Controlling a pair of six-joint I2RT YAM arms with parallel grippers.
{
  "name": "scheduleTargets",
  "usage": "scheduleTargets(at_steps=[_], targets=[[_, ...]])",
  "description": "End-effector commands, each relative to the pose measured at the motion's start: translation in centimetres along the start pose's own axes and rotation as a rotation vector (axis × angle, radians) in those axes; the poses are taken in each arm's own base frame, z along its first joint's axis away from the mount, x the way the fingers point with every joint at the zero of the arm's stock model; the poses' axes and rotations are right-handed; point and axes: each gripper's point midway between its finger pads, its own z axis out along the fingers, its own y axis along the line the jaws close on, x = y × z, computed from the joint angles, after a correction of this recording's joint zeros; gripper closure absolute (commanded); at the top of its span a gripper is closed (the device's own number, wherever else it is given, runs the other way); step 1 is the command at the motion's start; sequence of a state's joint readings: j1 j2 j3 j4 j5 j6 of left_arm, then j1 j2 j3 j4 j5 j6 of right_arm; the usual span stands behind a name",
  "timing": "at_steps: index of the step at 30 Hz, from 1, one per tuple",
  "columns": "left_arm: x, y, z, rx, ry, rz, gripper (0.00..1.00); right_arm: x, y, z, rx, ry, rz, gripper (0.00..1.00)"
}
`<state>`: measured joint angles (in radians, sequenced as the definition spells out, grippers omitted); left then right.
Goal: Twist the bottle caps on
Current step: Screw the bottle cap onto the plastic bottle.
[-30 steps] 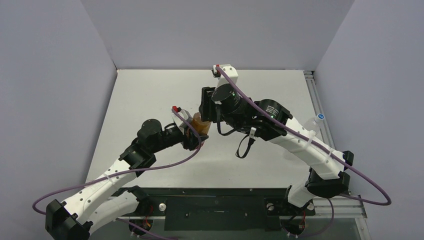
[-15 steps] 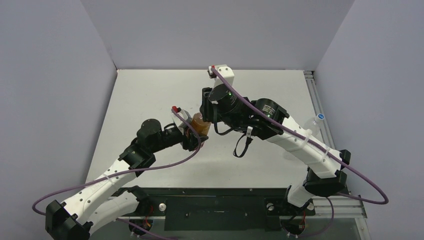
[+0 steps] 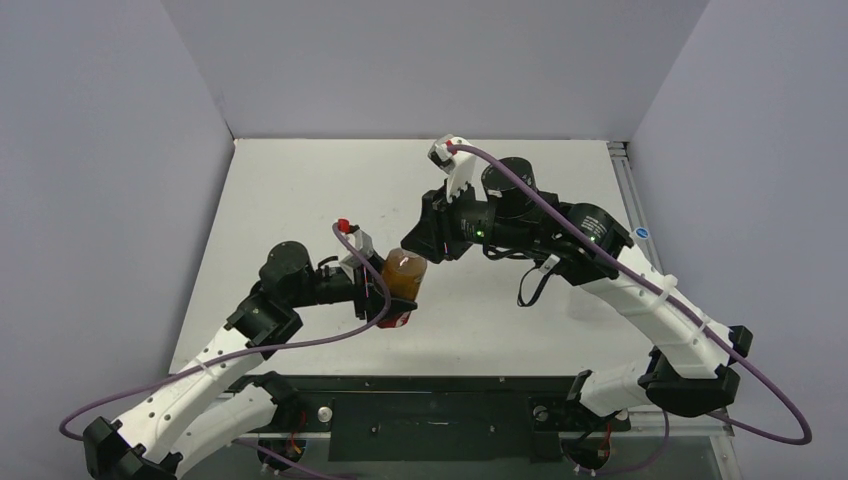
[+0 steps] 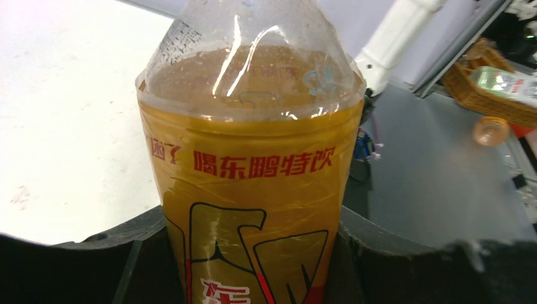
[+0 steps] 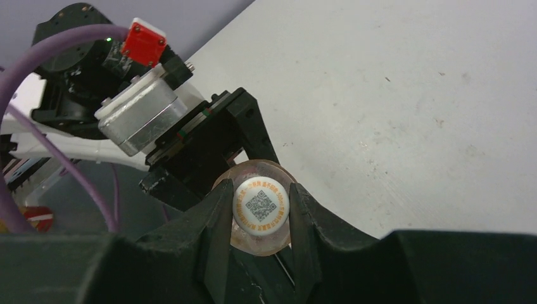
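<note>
1. Black fingers (image 4: 405,259) of the left gripper (image 3: 390,296) are pressing on both sides of the amber bottle (image 3: 402,278). This gripper is closed around the lower body of the bottle, over the white table (image 3: 300,190), a little left of the middle.
2. In the left wrist view the amber bottle (image 4: 253,177) is filling the picture. A yellow label with red Chinese characters is wrapping its body. The orange-brown liquid is reaching up to the shoulder, and the plastic above it is clear. In the top view the red band near the base is showing just below the fingers. The base is not touching the table.
3. The right gripper (image 3: 420,240) is reaching in from the right, just beside the top of the bottle. Its two fingers are pinching the white cap (image 5: 261,206) between them. The cap's outer face, with a printed QR code and a ring of orange text, is turning toward the wrist camera.
4. The white cap is lying in line with the bottle's top, and a translucent rim is showing around it. Whether the cap is touching the neck I cannot tell.
5. Near the right edge of the table, the blue-and-white cap (image 3: 641,232) is peeking out beside the right arm (image 3: 640,295). What is under it is hidden.
</note>
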<state>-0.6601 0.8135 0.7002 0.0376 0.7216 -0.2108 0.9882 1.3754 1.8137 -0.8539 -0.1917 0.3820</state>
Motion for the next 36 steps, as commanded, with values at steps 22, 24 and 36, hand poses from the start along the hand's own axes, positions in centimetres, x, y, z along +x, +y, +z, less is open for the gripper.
scheduleTargets(at_steps=[22,24,36], targets=[[-3.3,3.2,-0.6,-0.207,-0.066,0.144,1.0,-4.5,0.8,-1.3,0.094,-0.174,0.079,0.3],[-3.2,4.2,-0.8,-0.262,-0.067,0.156,1.0,-4.8,-0.6,-1.6,0.187,-0.204,0.128,0.3],[-3.8,7.8,-2.3,-0.475,-0.095,0.224,1.0,-4.6,-3.3,0.3,0.464,-0.229,0.22,0.48]])
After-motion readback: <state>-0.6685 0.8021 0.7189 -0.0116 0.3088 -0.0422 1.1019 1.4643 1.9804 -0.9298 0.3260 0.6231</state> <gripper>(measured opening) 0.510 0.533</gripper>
